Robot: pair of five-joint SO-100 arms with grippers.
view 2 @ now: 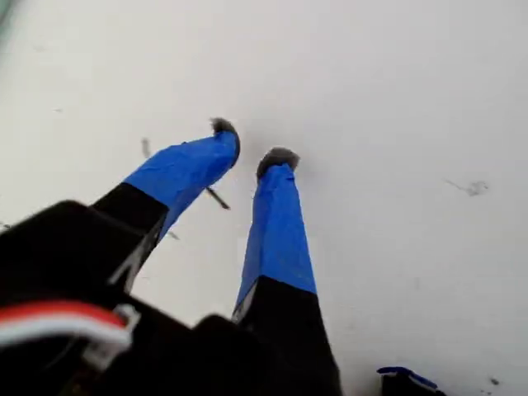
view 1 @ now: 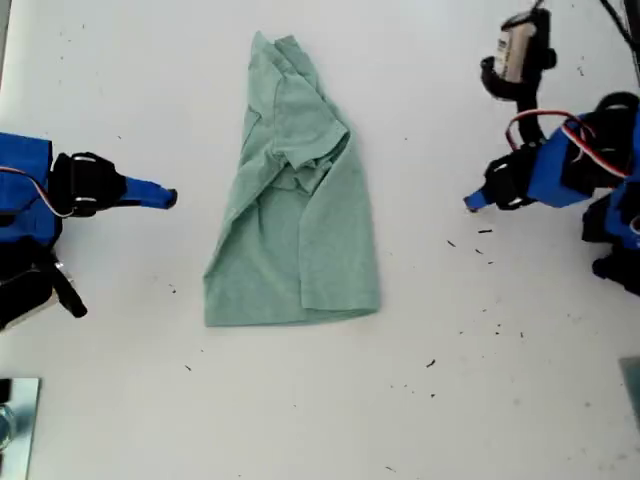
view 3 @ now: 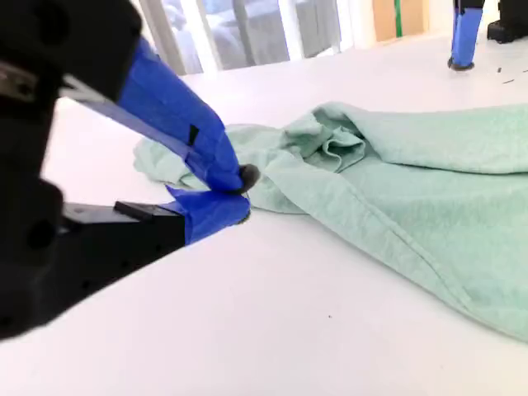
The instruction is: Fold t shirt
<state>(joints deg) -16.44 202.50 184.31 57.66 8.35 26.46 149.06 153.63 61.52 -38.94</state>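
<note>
The pale green t shirt (view 1: 300, 230) lies on the white table in the middle of the exterior view, folded lengthwise into a narrow strip with a bunched sleeve near its middle. My second gripper (view 1: 170, 198) is at the exterior view's left, pointing at the shirt from a short distance. Its tips (view 3: 242, 191) meet just above the table with nothing between them, close to the t shirt (view 3: 412, 190) but apart from its edge. My first gripper (view 1: 470, 203) hovers at the exterior view's right, away from the shirt. A narrow gap shows between its tips (view 2: 250, 144), over bare table.
A beige cylinder on a black mount (view 1: 515, 50) stands at the exterior view's upper right. Dark specks (view 1: 485, 250) dot the table near my first arm. A metal plate (view 1: 15, 420) sits at the exterior view's lower left corner. Window frames rise beyond the table's far edge (view 3: 247, 33).
</note>
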